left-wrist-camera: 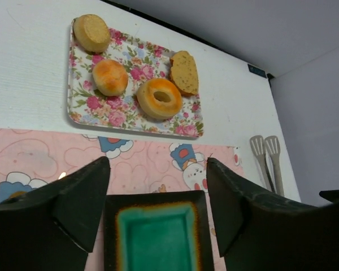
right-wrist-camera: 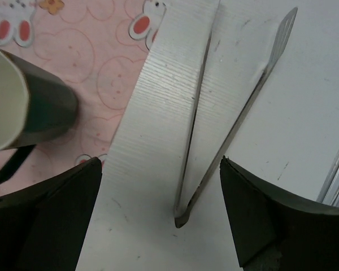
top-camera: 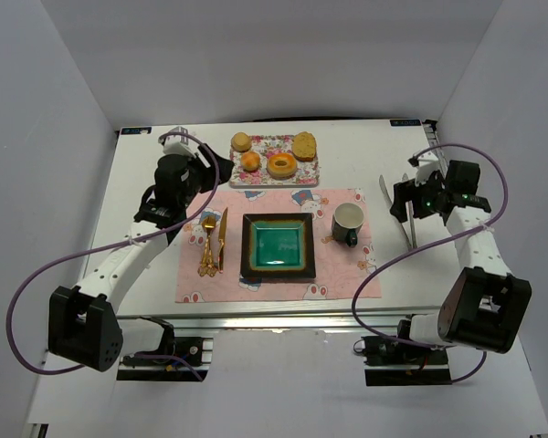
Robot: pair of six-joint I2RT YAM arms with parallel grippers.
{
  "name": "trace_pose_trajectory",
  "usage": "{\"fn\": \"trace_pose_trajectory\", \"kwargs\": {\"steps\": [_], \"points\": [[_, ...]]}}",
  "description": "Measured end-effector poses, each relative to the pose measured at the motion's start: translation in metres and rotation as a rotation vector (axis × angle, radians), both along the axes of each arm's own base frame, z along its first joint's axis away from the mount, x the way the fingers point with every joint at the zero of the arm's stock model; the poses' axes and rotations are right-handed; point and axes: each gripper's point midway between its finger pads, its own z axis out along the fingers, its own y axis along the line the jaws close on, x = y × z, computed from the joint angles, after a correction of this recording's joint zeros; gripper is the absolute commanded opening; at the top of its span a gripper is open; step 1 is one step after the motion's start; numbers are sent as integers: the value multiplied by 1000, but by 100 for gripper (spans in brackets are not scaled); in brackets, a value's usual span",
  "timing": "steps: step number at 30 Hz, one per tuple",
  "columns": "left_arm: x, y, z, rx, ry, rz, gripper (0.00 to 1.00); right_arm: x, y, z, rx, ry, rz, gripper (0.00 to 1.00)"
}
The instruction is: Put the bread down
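Observation:
The bread (top-camera: 304, 144) is a flattish golden-brown oval at the right end of the floral tray (top-camera: 267, 141) at the back of the table; in the left wrist view the bread (left-wrist-camera: 185, 72) lies beside the ring doughnut (left-wrist-camera: 158, 97). My left gripper (top-camera: 212, 173) is open and empty, left of the tray, above the pink placemat; its jaws (left-wrist-camera: 157, 178) frame the green plate's rim (left-wrist-camera: 155, 199). My right gripper (top-camera: 409, 203) is open and empty, its jaws (right-wrist-camera: 160, 169) spread over the hinge end of metal tongs (right-wrist-camera: 248, 107) lying on the table.
Two orange buns (top-camera: 241, 141) (top-camera: 250, 161) share the tray. The dark square plate (top-camera: 278, 246) with a green centre sits on the pink placemat (top-camera: 338, 274), with gold cutlery (top-camera: 212, 242) on its left and a mug (top-camera: 348, 222) on its right. The tongs (top-camera: 397, 212) lie right of the mug.

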Motion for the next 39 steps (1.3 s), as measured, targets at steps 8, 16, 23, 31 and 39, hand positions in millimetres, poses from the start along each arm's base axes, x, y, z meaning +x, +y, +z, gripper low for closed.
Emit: {"fn": "trace_pose_trajectory", "kwargs": {"steps": [8,16,23,31,39], "points": [[-5,2,-17,-2,39,5,81,-20,-26,-68,-142,97,-67,88],[-5,2,-17,-2,40,6,81,3,-51,-101,-203,120,-175,85],[-6,3,-19,1,46,10,81,19,-51,-131,-157,206,-198,80],[-12,7,-22,-3,55,24,81,41,-48,-133,-111,208,-201,56],[-19,12,-13,-11,34,43,81,39,-47,-131,-129,201,-159,13]]}}
